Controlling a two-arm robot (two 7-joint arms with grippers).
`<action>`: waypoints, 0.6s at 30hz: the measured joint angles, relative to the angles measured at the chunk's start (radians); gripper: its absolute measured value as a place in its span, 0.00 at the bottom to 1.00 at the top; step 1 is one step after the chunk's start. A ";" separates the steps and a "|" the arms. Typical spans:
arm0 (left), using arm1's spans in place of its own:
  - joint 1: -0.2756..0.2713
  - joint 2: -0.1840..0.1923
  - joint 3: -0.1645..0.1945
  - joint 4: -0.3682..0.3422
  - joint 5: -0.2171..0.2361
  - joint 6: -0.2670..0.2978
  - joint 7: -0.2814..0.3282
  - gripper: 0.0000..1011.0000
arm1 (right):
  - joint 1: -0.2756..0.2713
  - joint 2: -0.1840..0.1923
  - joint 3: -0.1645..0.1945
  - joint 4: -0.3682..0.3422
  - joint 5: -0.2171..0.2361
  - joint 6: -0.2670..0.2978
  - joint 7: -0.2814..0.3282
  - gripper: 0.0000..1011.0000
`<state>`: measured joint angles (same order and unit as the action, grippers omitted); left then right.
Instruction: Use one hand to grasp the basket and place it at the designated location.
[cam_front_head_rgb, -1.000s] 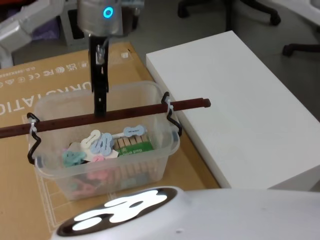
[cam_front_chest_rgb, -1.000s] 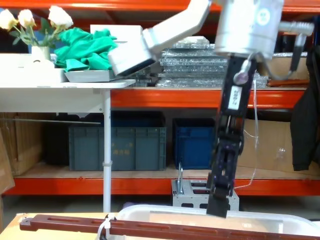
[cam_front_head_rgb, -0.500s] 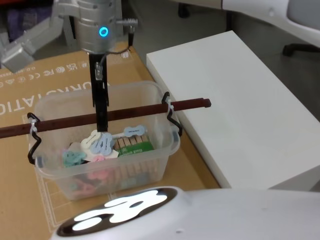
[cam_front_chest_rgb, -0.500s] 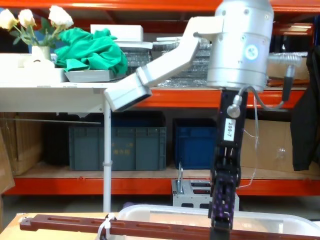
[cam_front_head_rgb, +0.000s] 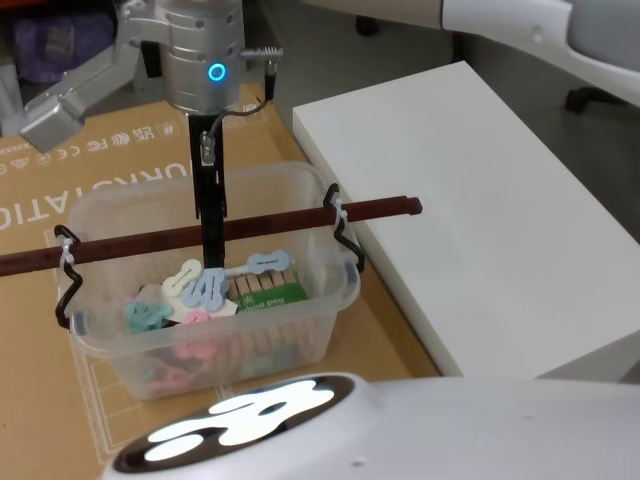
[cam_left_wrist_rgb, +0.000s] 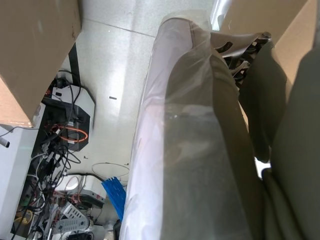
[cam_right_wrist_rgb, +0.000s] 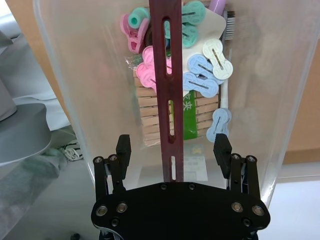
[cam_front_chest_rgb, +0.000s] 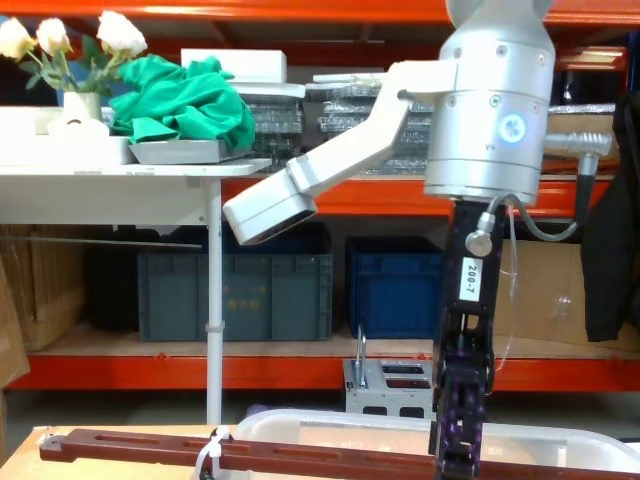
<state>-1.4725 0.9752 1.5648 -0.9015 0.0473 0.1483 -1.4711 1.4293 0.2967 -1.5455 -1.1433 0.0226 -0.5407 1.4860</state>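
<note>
**Right gripper straddling the basket handle, nothing clamped yet**

Your right gripper (cam_right_wrist_rgb: 172, 146) hangs straight down over the basket (cam_front_head_rgb: 270, 172). Its fingers (cam_right_wrist_rgb: 123, 147) are spread wide, one on each side of the handle (cam_front_head_rgb: 290, 221), and neither touches it. From the head view the tips sit lower than the bar, inside the tub.

A white sticker (cam_front_chest_rgb: 471, 281) on the gripper reads "200-7".

The basket sits on a cardboard sheet (cam_front_head_rgb: 60, 150), just beside the white slab (cam_front_head_rgb: 480, 200). The big print on the cardboard is upside down to you; I can make out "TATIO" and a row of FC/CE-type marks.

Inside the tub are pastel plastic clips (cam_front_head_rgb: 205, 288) and a pack of wooden clothespins (cam_right_wrist_rgb: 150, 107) with a green card (cam_front_head_rgb: 285, 295). I can't read the card's text.
</note>
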 joint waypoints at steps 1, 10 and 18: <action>0.000 0.000 0.000 0.000 0.000 0.000 0.000 0.00 | -0.001 -0.001 0.000 0.004 0.000 -0.002 0.000 0.99; 0.000 0.000 0.000 0.000 0.000 0.000 0.000 0.00 | -0.021 -0.026 -0.010 0.050 0.004 -0.024 0.011 0.99; 0.000 0.000 0.000 0.000 0.000 0.000 0.000 0.00 | -0.032 -0.041 -0.014 0.072 0.007 -0.036 0.017 0.99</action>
<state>-1.4726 0.9752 1.5648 -0.9015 0.0473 0.1483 -1.4711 1.3968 0.2553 -1.5596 -1.0709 0.0297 -0.5764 1.5034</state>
